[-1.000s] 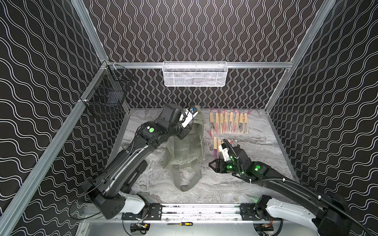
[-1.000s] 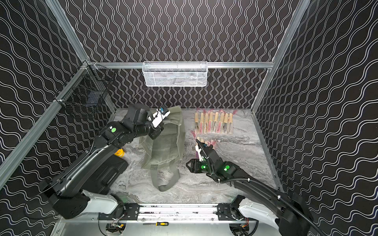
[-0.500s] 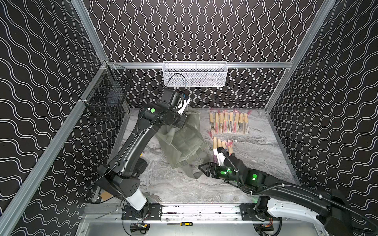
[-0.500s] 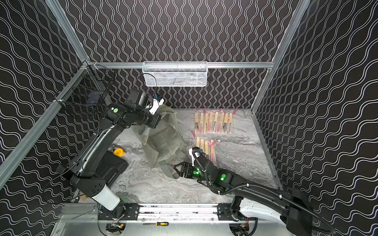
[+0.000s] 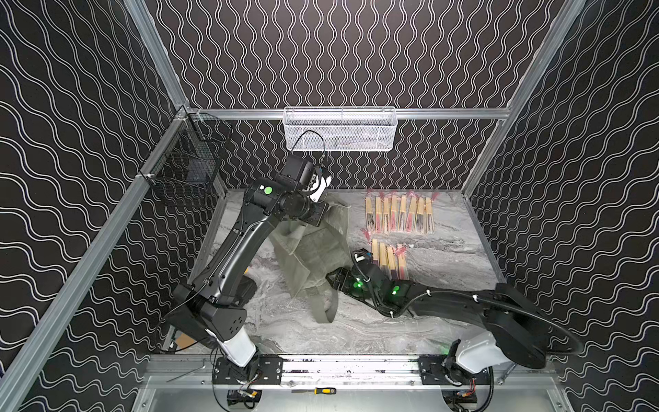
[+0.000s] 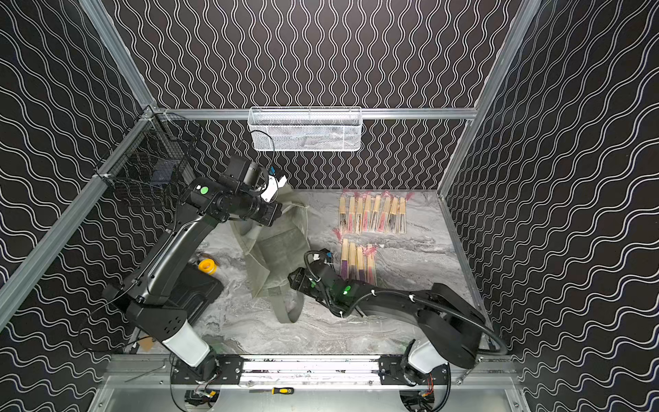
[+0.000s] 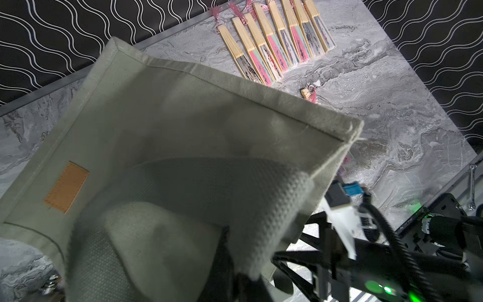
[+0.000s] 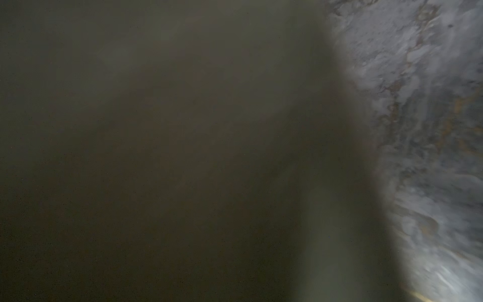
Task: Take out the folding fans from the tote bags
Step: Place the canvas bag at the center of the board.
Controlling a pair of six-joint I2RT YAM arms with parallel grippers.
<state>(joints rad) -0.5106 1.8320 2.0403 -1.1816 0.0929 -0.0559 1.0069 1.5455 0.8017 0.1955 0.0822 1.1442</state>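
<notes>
A yellow-handled screwdriver point(image 5: 319, 391) lies on the front rail. Beyond it, the right tool point(image 5: 333, 280) sits low at the strap end of the grey-green tote bag point(image 5: 313, 249), beside a strap handle point(image 5: 326, 306) trailing on the marbled surface point(image 5: 445, 257). Fabric partly covers its fingers and the right wrist view is mostly dark blur, but they are apart. Just right of it, four folding fans point(image 5: 388, 260) lie side by side on the surface. Farther back, the left tool point(image 5: 318, 214) is clamped on the bag's raised far end, and an orange patch point(image 7: 66, 187) shows on the cloth. A longer row point(image 5: 399, 214) of fans lies near the back wall. On the walls hang a white mesh basket point(image 5: 340, 130) and a black wire basket point(image 5: 189, 167).
</notes>
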